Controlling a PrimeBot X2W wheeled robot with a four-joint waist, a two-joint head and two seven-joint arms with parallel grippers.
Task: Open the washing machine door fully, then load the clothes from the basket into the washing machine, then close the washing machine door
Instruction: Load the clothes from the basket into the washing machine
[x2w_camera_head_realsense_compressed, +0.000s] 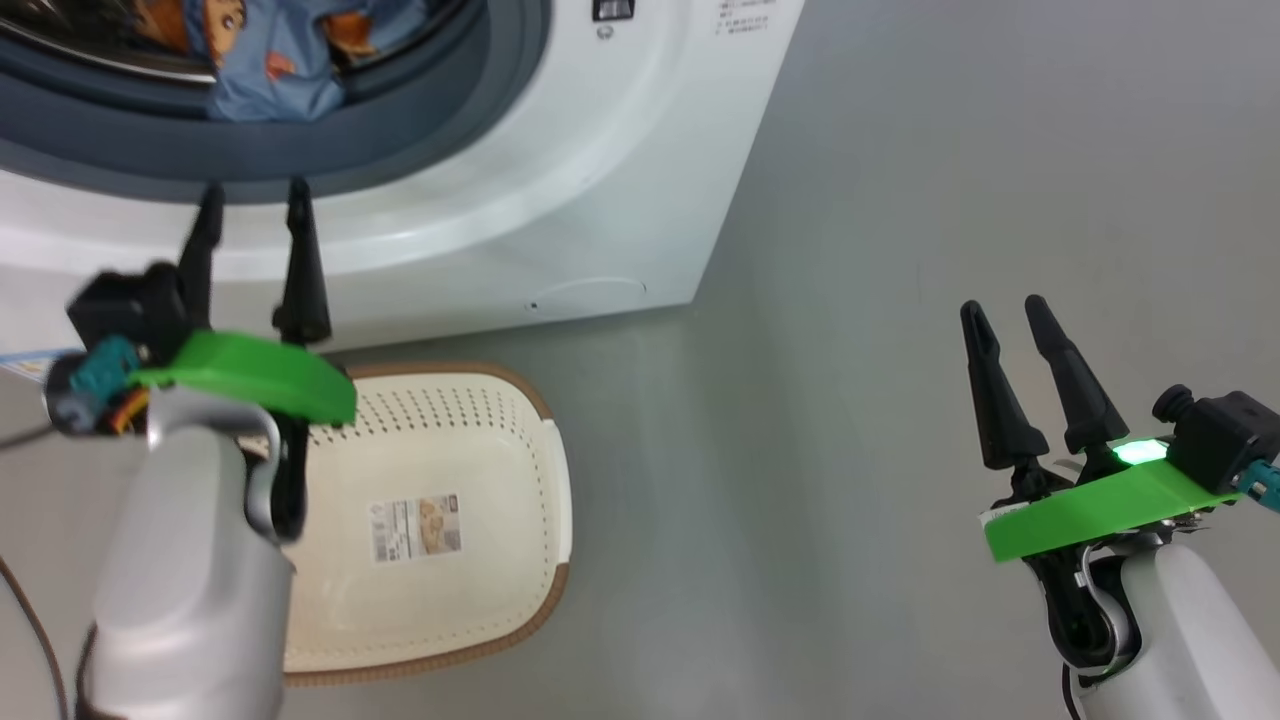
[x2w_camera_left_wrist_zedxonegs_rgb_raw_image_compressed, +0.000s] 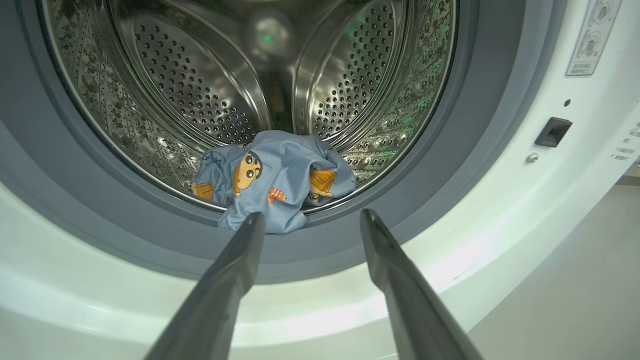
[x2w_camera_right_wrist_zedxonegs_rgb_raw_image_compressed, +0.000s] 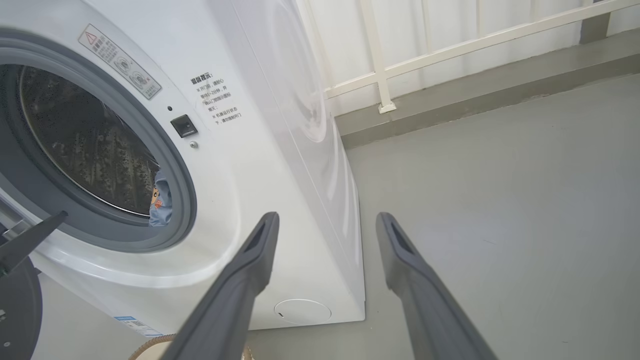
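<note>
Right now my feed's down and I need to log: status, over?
Left pincer and right pincer open, empty. Clothes in drum, edge on gasket, may snag at closing. Basket looks empty.

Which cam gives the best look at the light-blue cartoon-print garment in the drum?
Left wrist view: the light-blue cartoon-print garment lies nearly whole at the perforated steel drum's front lip. Head view crops the garment at the top edge. Right wrist view catches a sliver behind the grey rubber gasket.

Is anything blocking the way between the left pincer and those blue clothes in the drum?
Nothing visible does. The left pincer is open and points straight at the clothes, which lie at the front edge of the drum with a fold over the grey gasket. Only open air lies between.
</note>
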